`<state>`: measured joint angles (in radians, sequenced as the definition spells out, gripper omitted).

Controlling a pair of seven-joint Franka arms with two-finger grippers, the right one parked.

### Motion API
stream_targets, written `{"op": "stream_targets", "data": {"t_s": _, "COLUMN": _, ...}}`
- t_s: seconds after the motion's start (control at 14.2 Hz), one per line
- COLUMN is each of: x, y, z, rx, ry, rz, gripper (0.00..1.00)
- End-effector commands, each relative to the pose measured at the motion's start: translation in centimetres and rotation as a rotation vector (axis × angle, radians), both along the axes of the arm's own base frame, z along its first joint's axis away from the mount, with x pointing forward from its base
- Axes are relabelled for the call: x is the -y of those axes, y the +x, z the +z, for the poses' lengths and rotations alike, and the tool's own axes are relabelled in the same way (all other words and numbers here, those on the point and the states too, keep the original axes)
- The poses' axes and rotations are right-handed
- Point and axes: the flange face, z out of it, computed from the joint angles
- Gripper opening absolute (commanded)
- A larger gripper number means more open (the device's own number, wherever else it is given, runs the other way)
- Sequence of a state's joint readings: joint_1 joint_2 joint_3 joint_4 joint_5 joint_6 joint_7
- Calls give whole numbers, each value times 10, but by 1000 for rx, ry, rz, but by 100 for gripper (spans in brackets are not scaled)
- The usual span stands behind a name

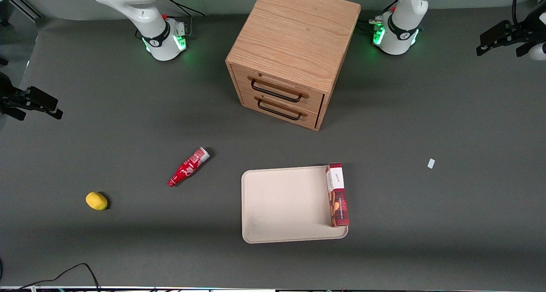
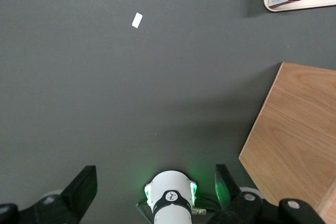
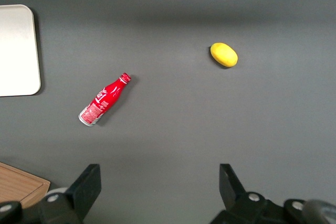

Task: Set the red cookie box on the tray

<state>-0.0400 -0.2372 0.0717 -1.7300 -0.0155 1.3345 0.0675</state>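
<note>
I'm seeing the wooden drawer cabinet sitting between the arm bases. The tray is lying nearer the camera, with the red cookie box resting along its edge toward the working arm. My gripper is hanging wide open, high above bare table.

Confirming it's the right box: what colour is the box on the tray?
Dark red cookie box, best seen from the front; gripper is open, away from it.
</note>
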Motion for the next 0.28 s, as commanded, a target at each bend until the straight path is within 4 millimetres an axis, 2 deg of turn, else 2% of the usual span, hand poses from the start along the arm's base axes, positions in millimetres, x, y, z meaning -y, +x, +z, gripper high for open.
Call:
{"op": "stream_targets", "data": {"t_s": 0.0, "x": 0, "y": 6, "z": 10, "rx": -7, "ry": 4, "rz": -20, "gripper": 100}}
{"op": "stream_targets", "data": {"t_s": 0.21, "x": 0, "y": 8, "z": 12, "rx": -8, "ry": 9, "rz": -8, "gripper": 100}}
